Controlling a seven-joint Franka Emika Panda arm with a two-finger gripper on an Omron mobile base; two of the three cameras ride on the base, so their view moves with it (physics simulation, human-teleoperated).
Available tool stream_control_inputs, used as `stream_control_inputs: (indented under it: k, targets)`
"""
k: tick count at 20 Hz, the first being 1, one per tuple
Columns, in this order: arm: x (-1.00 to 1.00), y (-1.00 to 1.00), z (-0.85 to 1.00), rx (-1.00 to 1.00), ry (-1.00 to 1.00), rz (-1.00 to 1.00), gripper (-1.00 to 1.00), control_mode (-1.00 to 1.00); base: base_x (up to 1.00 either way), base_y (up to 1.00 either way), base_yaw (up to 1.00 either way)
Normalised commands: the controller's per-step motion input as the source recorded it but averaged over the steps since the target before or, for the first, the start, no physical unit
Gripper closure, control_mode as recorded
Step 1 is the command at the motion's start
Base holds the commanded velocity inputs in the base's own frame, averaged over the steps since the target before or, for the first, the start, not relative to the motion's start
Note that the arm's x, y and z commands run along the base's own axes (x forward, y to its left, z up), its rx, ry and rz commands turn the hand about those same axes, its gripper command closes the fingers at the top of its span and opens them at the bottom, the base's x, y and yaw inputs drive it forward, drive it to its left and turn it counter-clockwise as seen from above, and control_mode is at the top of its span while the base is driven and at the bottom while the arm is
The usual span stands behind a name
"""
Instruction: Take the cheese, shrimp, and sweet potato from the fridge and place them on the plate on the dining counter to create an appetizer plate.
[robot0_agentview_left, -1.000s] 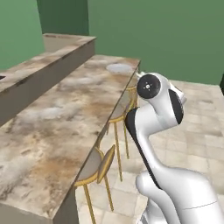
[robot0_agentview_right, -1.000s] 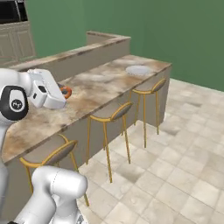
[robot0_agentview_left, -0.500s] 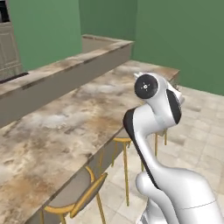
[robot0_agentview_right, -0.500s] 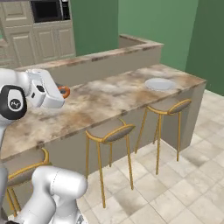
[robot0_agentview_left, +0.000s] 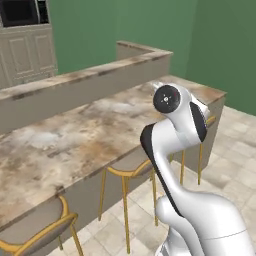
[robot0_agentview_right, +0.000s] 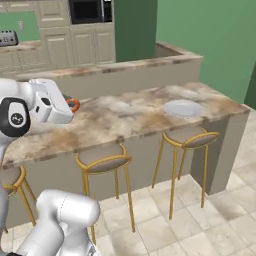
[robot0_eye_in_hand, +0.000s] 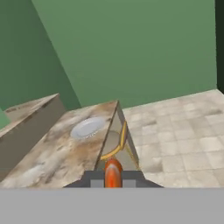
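My gripper (robot0_agentview_right: 73, 105) is shut on the shrimp, a curled reddish-orange piece that pokes out between the fingertips. In the right base view the shrimp hangs over the left part of the dining counter (robot0_agentview_right: 125, 120), held up beside the arm's head. The plate (robot0_agentview_right: 183, 107) lies white and bare near the counter's right end, well to the right of the gripper. The hand view shows the plate (robot0_eye_in_hand: 87, 127) ahead and left on the marbled dining counter (robot0_eye_in_hand: 52, 157). The counter (robot0_agentview_left: 75, 145) also runs across the left base view.
Gold-legged stools (robot0_agentview_right: 102, 162) (robot0_agentview_right: 189, 142) stand under the counter's front edge. A raised ledge (robot0_agentview_right: 110, 72) runs along its far side. Cream cabinets with a microwave (robot0_agentview_right: 87, 10) and a toaster (robot0_agentview_right: 7, 37) line the back wall. Tiled floor (robot0_agentview_right: 220, 220) lies to the right.
The whole scene has shifted in both base views, so the base has moved along the counter. The arm keeps its pose and its grip on the shrimp.
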Motion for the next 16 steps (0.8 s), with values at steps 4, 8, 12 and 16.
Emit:
stream_control_inputs:
  k: [4, 8, 12, 16]
  targets:
    - [0.00, 0.00, 0.00, 0.00, 0.00, 0.00, 1.00, 1.00, 0.22, -1.00, 0.41]
    - [0.00, 0.00, 0.00, 0.00, 0.00, 0.00, 1.00, 1.00, 0.24, -1.00, 0.40]
    - [0.00, 0.00, 0.00, 0.00, 0.00, 0.00, 1.00, 1.00, 0.18, -1.00, 0.39]
    - [0.00, 0.00, 0.00, 0.00, 0.00, 0.00, 1.00, 1.00, 0.14, -1.00, 0.37]
